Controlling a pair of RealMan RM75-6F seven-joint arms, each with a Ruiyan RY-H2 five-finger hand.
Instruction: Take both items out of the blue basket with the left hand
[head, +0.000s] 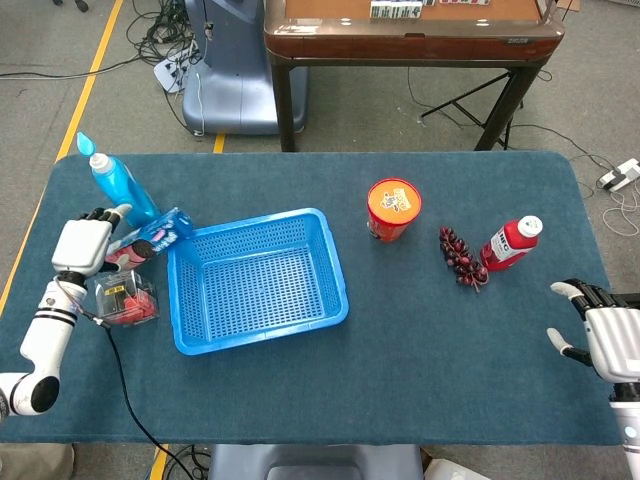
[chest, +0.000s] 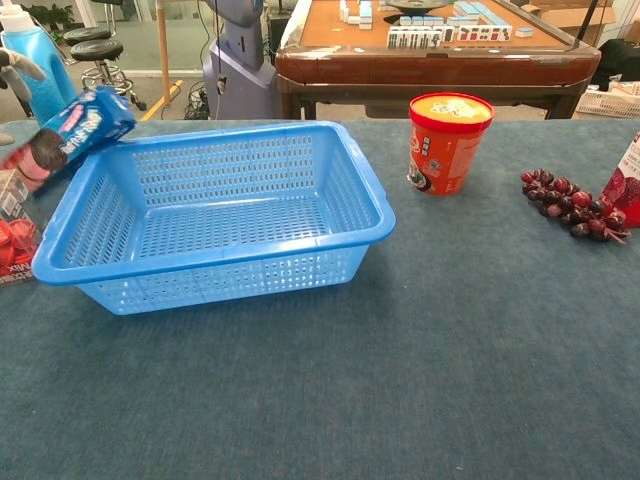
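1 blue basket (head: 258, 280), empty. 1 cookie pack (head: 150, 236) tilted on its left rim, 1 clear box (head: 126, 299) beside. Left robot hand (head: 83, 243) fingers spread, touching pack; right robot hand (head: 605, 335) open, empty. Blue bottle (head: 118, 184) near bench's far-left corner.

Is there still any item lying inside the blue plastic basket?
No, the head view shows only the bare mesh floor of the blue plastic basket.

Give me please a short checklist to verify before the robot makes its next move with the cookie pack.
1. Blue basket holds nothing: ok.
2. Cookie pack outside the basket, left of it: ok.
3. Pack lying flat on the table: not ok, one end leans on the basket rim.
4. Left robot hand released the pack: ok.
5. Clear box of red items already out, on the table: ok.
6. Right robot hand open, away from everything: ok.
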